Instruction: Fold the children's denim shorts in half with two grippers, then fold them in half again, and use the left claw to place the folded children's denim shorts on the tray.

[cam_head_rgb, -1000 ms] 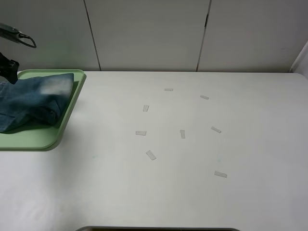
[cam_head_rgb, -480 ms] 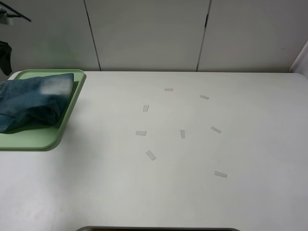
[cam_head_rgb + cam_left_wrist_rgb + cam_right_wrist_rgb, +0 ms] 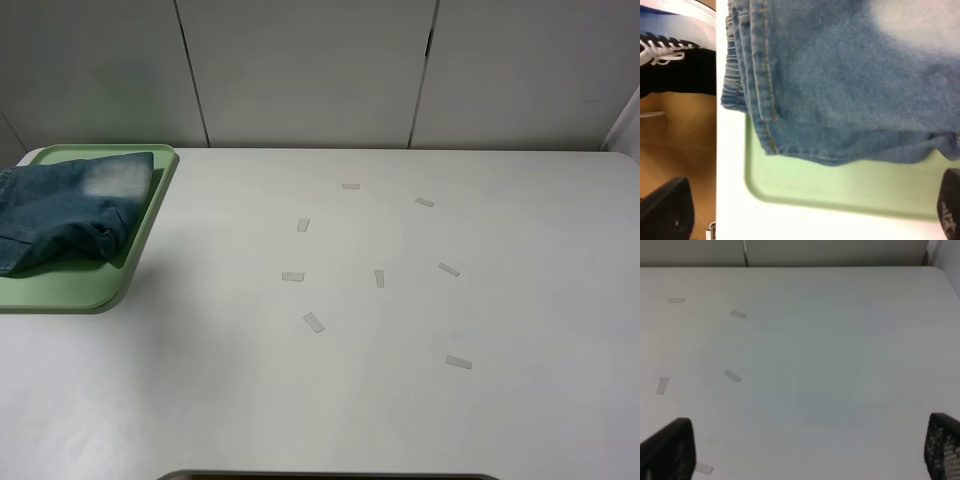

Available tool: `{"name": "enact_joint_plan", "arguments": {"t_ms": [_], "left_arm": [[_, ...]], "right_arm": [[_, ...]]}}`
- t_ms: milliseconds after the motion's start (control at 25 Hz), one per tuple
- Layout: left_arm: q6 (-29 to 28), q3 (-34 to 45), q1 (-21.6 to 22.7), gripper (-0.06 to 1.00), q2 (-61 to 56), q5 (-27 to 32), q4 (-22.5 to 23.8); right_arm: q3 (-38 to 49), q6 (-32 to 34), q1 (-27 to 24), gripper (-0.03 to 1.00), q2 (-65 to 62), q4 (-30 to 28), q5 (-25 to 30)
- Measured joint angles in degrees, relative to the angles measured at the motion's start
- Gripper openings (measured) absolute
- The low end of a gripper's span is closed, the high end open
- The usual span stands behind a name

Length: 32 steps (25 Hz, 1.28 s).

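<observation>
The folded children's denim shorts [image 3: 65, 215] lie on the tray [image 3: 95, 290], way over at 9 o'clock on the white table [image 3: 400, 420]. The shorts cover most of the tray, and a strip of green rim shows along the near side. My left claw [image 3: 805, 212] hangs above that near rim with its fingers [image 3: 667, 212] spread wide, holding nothing. My right claw [image 3: 800, 450] is wide apart too, over bare table. A few small paper scraps [image 3: 314, 322] sit around the middle. The table's 3 o'clock and 6 o'clock sides are wide open.
</observation>
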Motion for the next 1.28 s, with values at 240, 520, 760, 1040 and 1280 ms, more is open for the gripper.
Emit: {"name": "enact_joint_plan", "arguments": {"t_ms": [240,520,760,1040,1280], "left_arm": [[-0.29,0.0,0.0,0.95,-7.39,2.33,-3.36],[-0.29,2.31,0.0,0.95,-16.49,2.35,-7.44],[-0.29,17.21,0.0,0.95,-29.95,2.35,-7.61],[-0.29,31.97,0.0,0.94,-43.35,2.35,-7.68],[-0.29,42.16,0.0,0.94,-55.05,2.35,-9.79]], "right_arm": [[0.0,0.0,0.0,0.69,0.0,0.0,0.0],[0.0,0.0,0.0,0.69,0.0,0.0,0.0],[0.0,0.0,0.0,0.69,0.0,0.0,0.0],[0.0,0.0,0.0,0.69,0.0,0.0,0.0],[0.0,0.0,0.0,0.69,0.0,0.0,0.0]]}}
